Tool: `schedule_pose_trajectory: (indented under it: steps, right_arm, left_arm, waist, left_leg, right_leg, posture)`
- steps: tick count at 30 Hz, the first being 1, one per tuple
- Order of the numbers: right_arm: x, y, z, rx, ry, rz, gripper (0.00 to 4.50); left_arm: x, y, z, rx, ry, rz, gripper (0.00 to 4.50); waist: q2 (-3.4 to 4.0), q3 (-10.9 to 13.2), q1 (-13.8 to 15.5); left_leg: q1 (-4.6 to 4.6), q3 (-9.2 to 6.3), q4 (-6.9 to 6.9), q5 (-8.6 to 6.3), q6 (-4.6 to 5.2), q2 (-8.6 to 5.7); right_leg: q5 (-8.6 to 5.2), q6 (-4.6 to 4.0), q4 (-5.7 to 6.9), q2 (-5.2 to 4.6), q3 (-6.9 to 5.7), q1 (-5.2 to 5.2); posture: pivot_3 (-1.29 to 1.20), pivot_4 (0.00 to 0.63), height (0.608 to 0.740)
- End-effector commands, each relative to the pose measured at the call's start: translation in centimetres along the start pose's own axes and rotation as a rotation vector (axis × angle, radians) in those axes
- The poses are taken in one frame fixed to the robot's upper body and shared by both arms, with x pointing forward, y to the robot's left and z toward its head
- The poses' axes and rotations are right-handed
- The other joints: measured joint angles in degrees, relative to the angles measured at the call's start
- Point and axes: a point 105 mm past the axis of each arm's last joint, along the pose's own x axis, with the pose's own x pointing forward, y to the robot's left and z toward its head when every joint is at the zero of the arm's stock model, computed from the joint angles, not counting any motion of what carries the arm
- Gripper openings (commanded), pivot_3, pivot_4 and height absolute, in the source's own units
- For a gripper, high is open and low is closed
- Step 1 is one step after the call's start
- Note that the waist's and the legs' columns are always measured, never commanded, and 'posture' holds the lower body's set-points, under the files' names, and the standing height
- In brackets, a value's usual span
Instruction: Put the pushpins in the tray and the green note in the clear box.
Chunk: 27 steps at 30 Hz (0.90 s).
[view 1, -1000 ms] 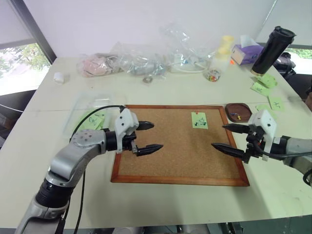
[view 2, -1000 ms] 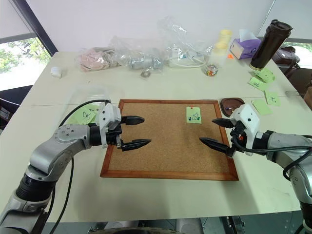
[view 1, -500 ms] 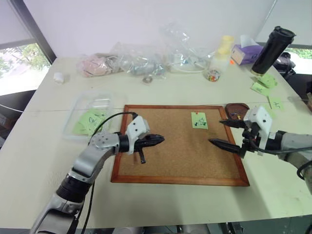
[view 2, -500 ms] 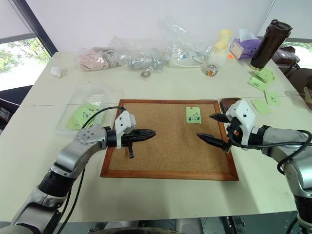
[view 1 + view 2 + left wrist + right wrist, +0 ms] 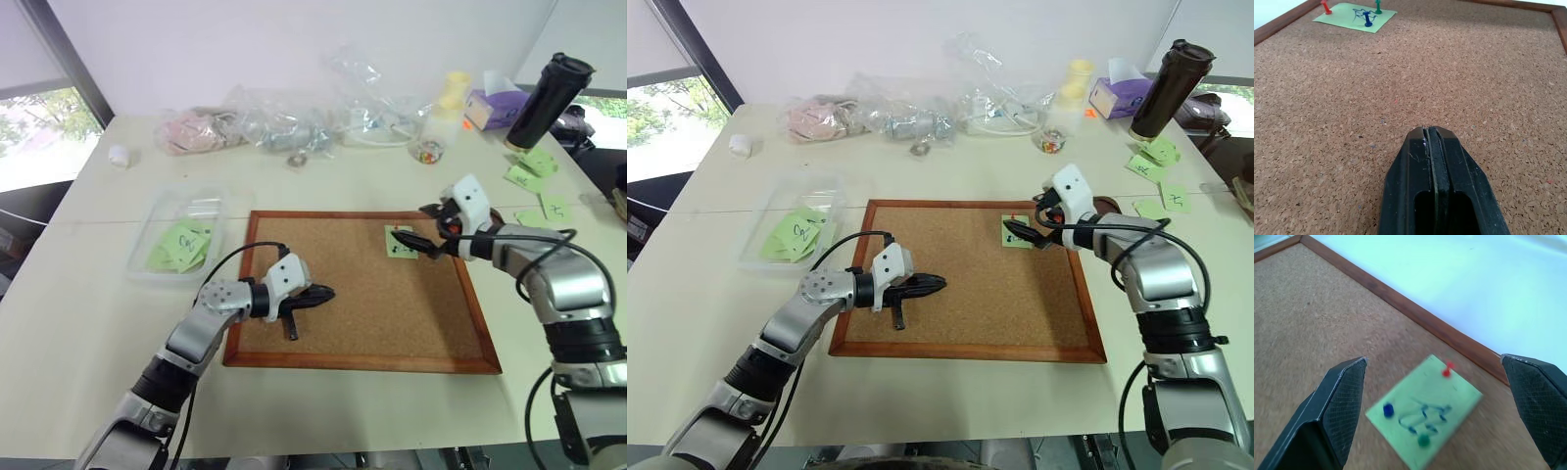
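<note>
The green note [image 5: 1424, 415] is lying on the cork board [image 5: 362, 294], close to its far edge and toward its far right corner. Three pushpins are holding it down: a red pushpin [image 5: 1448, 368], a blue pushpin [image 5: 1388, 409] and a green pushpin [image 5: 1423, 440], all standing in the paper.

The right gripper [image 5: 1027, 221] is hanging just above the note with its fingers spread wide, holding nothing. In the right wrist view the note is sitting between the two fingertips.

The left gripper [image 5: 315, 294] is resting low over the near left part of the board, fingers pressed fully together on nothing, well apart from the note.

The tray [image 5: 1105, 206] is sitting on the table just off the board's far right corner, partly hidden behind the right arm. The clear box [image 5: 186, 230] is sitting on the table beside the board's left edge, already carrying other green notes.

Judged step: the pin removal is beginning, and no pin appears lifted yet. The next move is calling for the right fingers to narrow on a single pin head and draw it straight out. The heads are far smaller than the fingertips, so alignment is looking critical. The note is going to the clear box only once all three pins are out.
</note>
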Motion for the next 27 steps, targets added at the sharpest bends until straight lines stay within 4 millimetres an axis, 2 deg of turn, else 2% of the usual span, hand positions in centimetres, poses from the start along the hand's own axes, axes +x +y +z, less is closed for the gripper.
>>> schedule_pose_trajectory:
  steps: [1,7,10,14,23,24,27]
  right_arm:
    - [1.2,-0.6,0.8,-0.023,-0.003,-0.028,4.50]
    - [2.6,-1.0,0.2,-0.013,0.024,-0.034,4.50]
    - [3.2,-1.1,-0.3,0.001,0.039,-0.035,3.67]
    - [3.4,-1.3,-0.5,0.004,0.046,-0.042,1.67]
    - [3.8,-1.0,-0.8,0.004,0.058,-0.026,1.67]
    - [3.8,-0.9,-0.8,0.005,0.058,-0.024,1.12]
    - [3.7,-0.9,-0.5,-0.001,0.052,-0.018,0.10]
  left_arm:
    - [-0.4,0.2,-1.2,-0.017,0.042,0.037,0.04]
    - [-0.6,0.1,-1.2,-0.021,0.045,0.055,0.04]
    - [-0.7,0.0,-1.3,-0.021,0.047,0.063,0.00]
    - [-0.7,0.0,-1.3,-0.022,0.048,0.074,0.00]
    - [-0.7,-0.1,-1.3,-0.022,0.049,0.083,0.00]
    - [-0.7,-0.1,-1.3,-0.022,0.050,0.084,0.00]
    - [-0.7,-0.1,-1.3,-0.023,0.051,0.086,0.00]
  waist:
    - [0.01,0.0,-0.1]
    - [0.03,0.0,-0.2]
    - [0.04,0.0,-0.5]
    - [0.06,0.0,-0.5]
    - [0.06,0.0,-0.6]
    - [0.06,0.0,-0.6]
    - [0.06,0.0,-0.6]
  left_leg:
    - [0.00,-0.01,0.00,0.00,0.00,0.00]
    - [0.00,-0.01,-0.01,0.00,0.00,0.01]
    - [0.01,-0.01,-0.01,0.00,-0.01,0.01]
    - [0.01,-0.01,-0.02,0.00,-0.01,0.01]
    - [0.02,-0.01,-0.01,0.00,-0.01,0.02]
    - [0.02,-0.01,-0.02,0.00,-0.01,0.02]
    - [0.02,-0.01,-0.02,0.00,-0.01,0.02]
  right_leg:
    - [0.00,0.00,0.01,0.00,0.00,0.00]
    - [0.00,0.00,0.02,0.01,-0.01,-0.02]
    - [0.00,0.00,0.02,0.02,-0.01,-0.02]
    - [0.00,0.00,0.03,0.01,0.00,-0.02]
    - [0.00,0.00,0.03,0.02,0.00,-0.01]
    - [0.00,0.00,0.03,0.02,-0.01,-0.01]
    - [0.00,0.00,0.03,0.02,-0.01,-0.01]
  posture:
    - [0.00,0.150,0.740]
    - [0.00,0.150,0.740]
    - [0.00,0.150,0.740]
    - [0.00,0.150,0.740]
    - [0.00,0.150,0.740]
    - [0.00,0.150,0.740]
    - [0.00,0.150,0.740]
